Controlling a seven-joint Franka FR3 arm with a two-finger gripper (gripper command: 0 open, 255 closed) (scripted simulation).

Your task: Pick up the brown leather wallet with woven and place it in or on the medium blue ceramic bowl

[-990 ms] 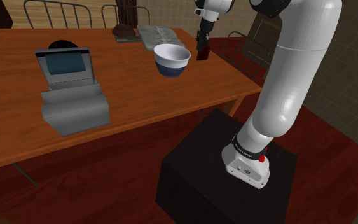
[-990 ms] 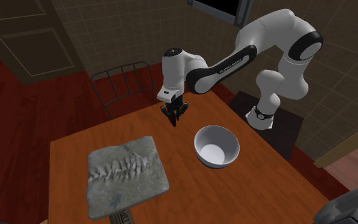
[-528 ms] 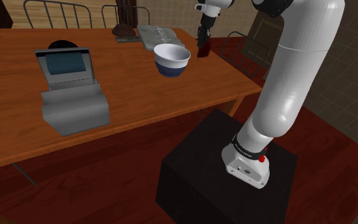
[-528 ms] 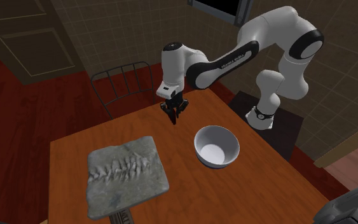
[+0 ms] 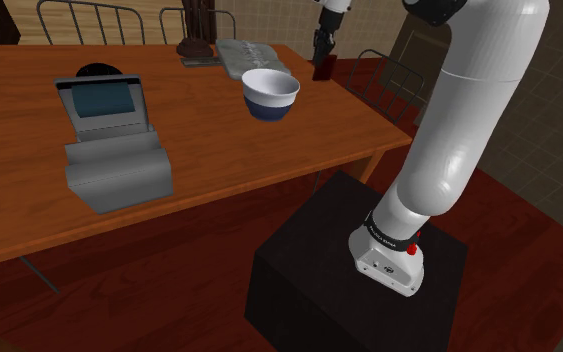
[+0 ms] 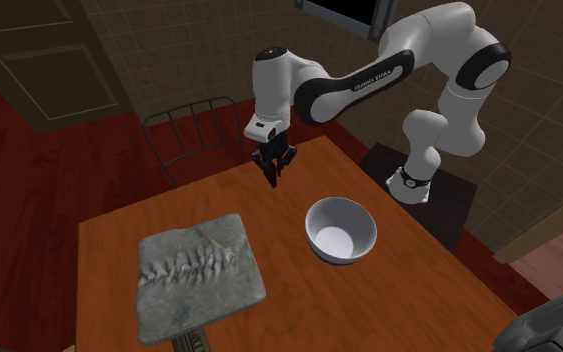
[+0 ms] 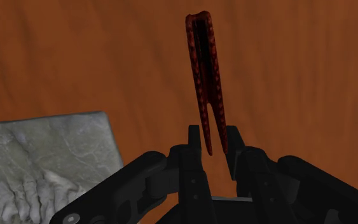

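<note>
Blue-and-white bowl (image 5: 267, 108) on table (image 5: 199, 150), wallet (image 7: 206, 76) clasped in hand (image 7: 213, 135)

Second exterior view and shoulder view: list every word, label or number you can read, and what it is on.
Nothing is readable.
White robot arm, dark forearm section: pale lettering, too small to read.
Black band at the arm's base: pale lettering, too small to read.
Grey till-like machine: blue screen, no text.
Dark red woven wallet in black gripper: none.
</note>
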